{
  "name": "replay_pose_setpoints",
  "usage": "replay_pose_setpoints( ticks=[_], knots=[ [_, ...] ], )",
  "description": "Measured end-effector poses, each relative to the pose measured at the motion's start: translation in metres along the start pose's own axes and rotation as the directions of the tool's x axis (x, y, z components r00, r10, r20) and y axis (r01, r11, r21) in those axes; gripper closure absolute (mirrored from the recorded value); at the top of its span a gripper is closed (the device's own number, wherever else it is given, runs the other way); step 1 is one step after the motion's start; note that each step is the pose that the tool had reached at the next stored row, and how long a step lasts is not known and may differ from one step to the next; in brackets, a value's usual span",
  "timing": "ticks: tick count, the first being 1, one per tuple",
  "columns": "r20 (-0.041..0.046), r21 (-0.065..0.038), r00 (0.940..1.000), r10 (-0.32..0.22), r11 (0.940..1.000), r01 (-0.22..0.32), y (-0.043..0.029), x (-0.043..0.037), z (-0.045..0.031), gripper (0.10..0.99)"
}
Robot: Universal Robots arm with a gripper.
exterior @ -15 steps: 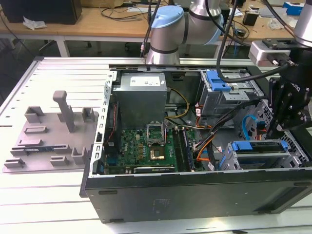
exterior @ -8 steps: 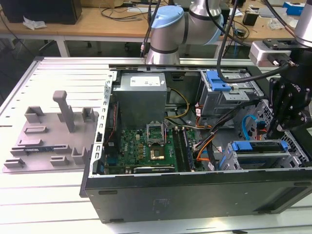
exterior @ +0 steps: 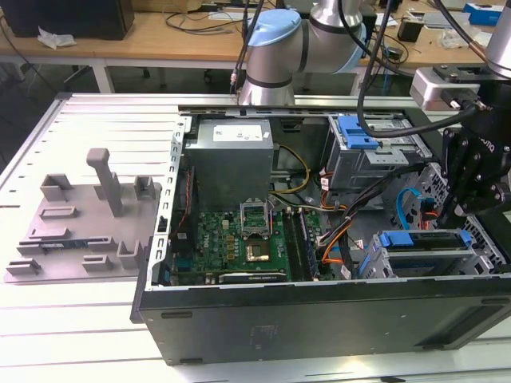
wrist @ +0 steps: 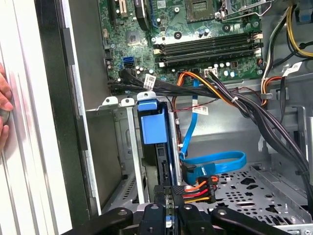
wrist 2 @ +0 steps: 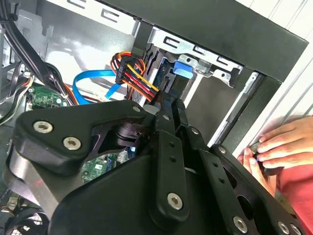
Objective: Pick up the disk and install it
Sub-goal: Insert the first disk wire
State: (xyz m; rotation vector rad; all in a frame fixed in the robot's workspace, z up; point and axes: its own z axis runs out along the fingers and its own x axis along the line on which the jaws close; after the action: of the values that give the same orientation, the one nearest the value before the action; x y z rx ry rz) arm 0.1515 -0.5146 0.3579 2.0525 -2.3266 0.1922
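The disk [exterior: 421,242] sits on edge in the drive cage [exterior: 479,259] at the open computer case's front, on the exterior view's right. Its bright blue carrier frame [wrist: 153,123] faces the motherboard, and the same frame [wrist 2: 180,69] shows in the second wrist view. My black gripper [exterior: 465,206] hangs over the cage's end. In both wrist views its fingers [wrist 2: 165,117] lie close together along the disk, and the gripper [wrist 2: 171,104] ends short of the blue carrier. The gripper [wrist: 165,192] stands beside a red, orange and yellow power plug [wrist: 198,190].
A grey fixture with upright posts [exterior: 88,215] lies on the table on the exterior view's left. A second blue carrier [exterior: 355,132] sits in the upper bay. Blue data cables [wrist: 215,164] and black cable bundles [wrist: 254,110] cross the case. A person's hand [wrist 2: 274,147] rests outside the case wall.
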Motion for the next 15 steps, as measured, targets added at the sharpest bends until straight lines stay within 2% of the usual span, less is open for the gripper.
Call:
replay_pose_setpoints(
  ticks=[5,9,12,13,14,15],
  knots=[
    [0.0026,-0.007,0.9998,-0.020,0.9998,0.020,-0.0015,-0.0001,0.0002,0.918],
    [0.0079,-0.007,0.9987,-0.050,0.9987,0.050,-0.0016,0.0000,0.0001,0.918],
    [0.0236,-0.010,0.9974,-0.068,0.9976,0.068,-0.0016,0.0001,0.0001,0.918],
    [0.0334,-0.011,0.9971,-0.068,0.9976,0.069,-0.0017,0.0002,0.0002,0.918],
    [0.0489,-0.013,0.9965,-0.068,0.9976,0.069,-0.0019,0.0009,0.0003,0.918],
    [0.0543,-0.014,0.9962,-0.068,0.9975,0.069,-0.0023,0.0025,0.0005,0.918]
  ],
)
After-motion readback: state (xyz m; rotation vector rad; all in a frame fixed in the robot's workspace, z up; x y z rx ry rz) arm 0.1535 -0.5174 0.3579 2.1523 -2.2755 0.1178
